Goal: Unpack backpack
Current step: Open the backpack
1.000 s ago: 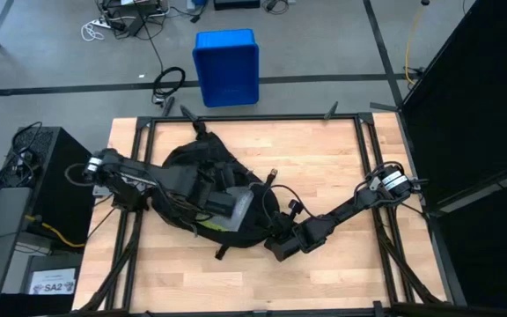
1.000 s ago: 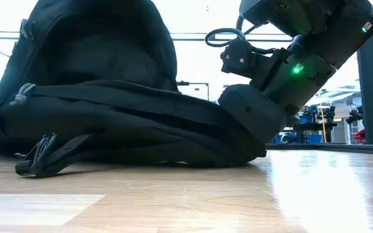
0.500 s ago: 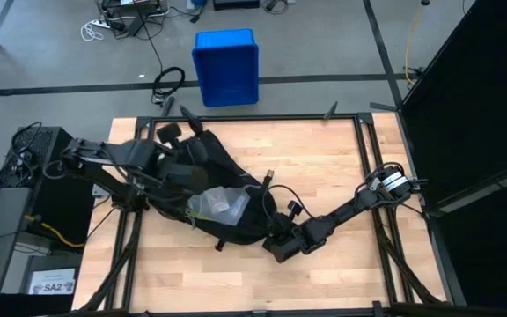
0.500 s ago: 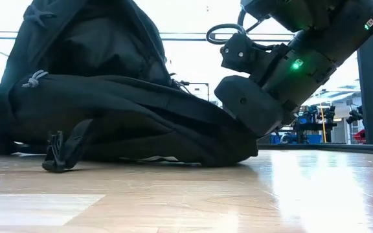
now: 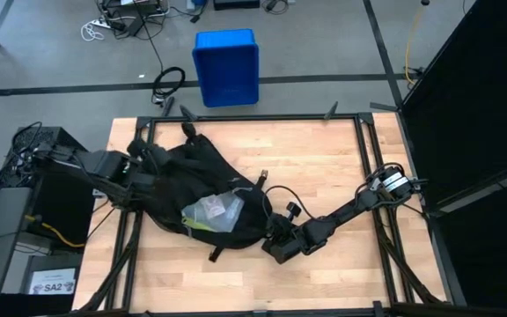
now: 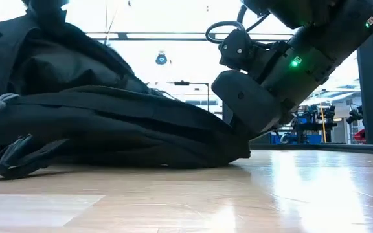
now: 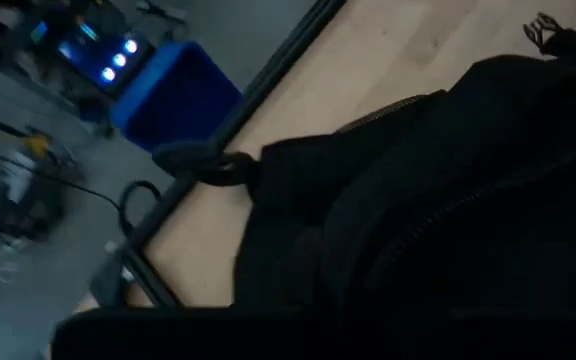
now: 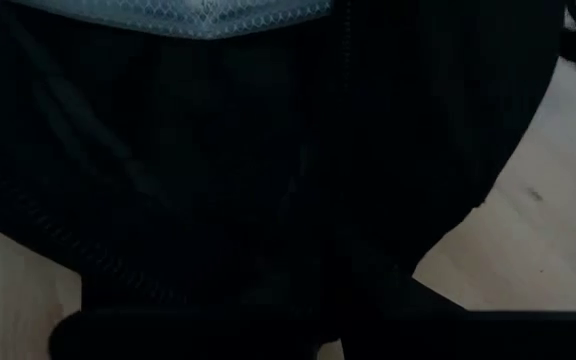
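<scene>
Both arms grip backpack (image 5: 202,176); bag (image 5: 211,211) exposed

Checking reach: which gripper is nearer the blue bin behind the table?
Left. The left gripper is at the backpack's left edge, nearer the blue bin; the right gripper sits at the backpack's near-right corner.

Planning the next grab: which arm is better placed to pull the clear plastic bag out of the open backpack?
Probably the left. The left gripper sits at the backpack to the left of the plastic bag; the right gripper is shut at the backpack's edge, seemingly pinning it.
</scene>
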